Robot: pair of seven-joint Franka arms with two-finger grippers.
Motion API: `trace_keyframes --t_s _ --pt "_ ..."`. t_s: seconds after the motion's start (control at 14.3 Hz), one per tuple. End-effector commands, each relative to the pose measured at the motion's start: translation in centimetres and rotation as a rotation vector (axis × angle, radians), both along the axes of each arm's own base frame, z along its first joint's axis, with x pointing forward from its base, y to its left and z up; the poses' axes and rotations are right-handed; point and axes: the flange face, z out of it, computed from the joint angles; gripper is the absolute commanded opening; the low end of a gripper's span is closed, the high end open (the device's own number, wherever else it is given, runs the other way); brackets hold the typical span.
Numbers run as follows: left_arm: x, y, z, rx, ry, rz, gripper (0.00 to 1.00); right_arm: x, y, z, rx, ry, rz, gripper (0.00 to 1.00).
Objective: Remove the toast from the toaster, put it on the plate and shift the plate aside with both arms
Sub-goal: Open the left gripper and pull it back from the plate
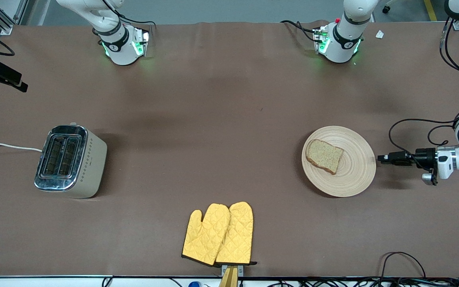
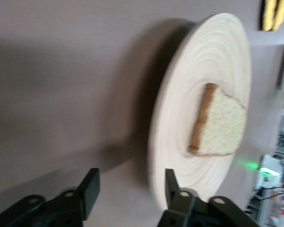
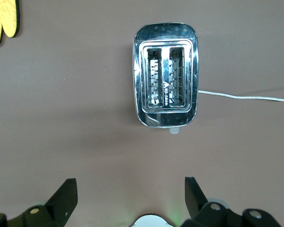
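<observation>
1. The mitts point(image 1: 218, 234) lie nearest the front camera, at the table's 6 o'clock edge, side by side and overlapping.
2. The plate point(image 1: 353, 175) sits toward the left arm's end, flat on the table point(image 1: 221, 119).
3. The toast point(image 1: 324, 156) rests on the plate, on its 10 o'clock part.
4. The left gripper point(image 1: 381, 158) sits low at the plate's 3 o'clock rim, fingers point(image 2: 89, 190) spread with nothing between them; it looks just short of touching, though the blurred wrist view leaves that uncertain.
5. The toaster point(image 1: 70, 160) stands toward the right arm's end, both slots looking empty.
6. The right gripper point(image 3: 128, 194) hangs above the toaster, fingers wide apart, empty.
</observation>
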Motion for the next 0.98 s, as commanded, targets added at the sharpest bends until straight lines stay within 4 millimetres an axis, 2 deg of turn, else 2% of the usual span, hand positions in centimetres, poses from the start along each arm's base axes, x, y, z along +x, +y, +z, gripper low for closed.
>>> trace_keyframes --t_s 0.0,0.07,0.14,0.28,0.42,0.49,0.63,0.7,0.77,0.91 --pt "1.8 2.9 5.6 0.188 -0.058 -0.088 1.0 0.0 0.5 0.5 0.007 0.001 -0.008 1.0" --pt "2.5 3.2 7.8 0.254 -0.074 -0.11 1.0 0.1 0.5 0.4 0.007 0.004 -0.008 1.0" --pt "3.3 2.6 9.9 0.305 -0.097 -0.142 1.0 0.3 0.5 0.3 0.006 0.004 -0.007 1.0" --pt "4.6 0.3 14.3 0.408 -0.14 -0.199 1.0 0.4 0.4 0.2 0.004 0.003 -0.009 1.0" --pt "5.7 -3.8 20.2 0.506 -0.194 -0.243 1.0 0.3 0.6 0.3 0.004 0.006 -0.002 1.0" --pt "5.7 -6.2 22.7 0.529 -0.192 -0.261 1.0 0.2 0.6 0.2 0.005 0.009 -0.002 1.0" --pt "5.3 -10.3 29.0 0.58 -0.2 -0.272 1.0 0.2 0.7 0.2 0.005 0.01 -0.001 1.0" --pt "4.9 -12.0 31.2 0.599 -0.197 -0.276 1.0 0.2 0.7 0.2 0.005 0.012 0.001 1.0" --pt "4.4 -13.6 34.2 0.632 -0.215 -0.268 1.0 0.0 0.6 -0.1 0.004 0.029 -0.002 1.0" --pt "3.6 -16.7 37.8 0.666 -0.252 -0.295 1.0 -0.1 0.0 -0.2 -0.032 0.037 -0.009 1.0"
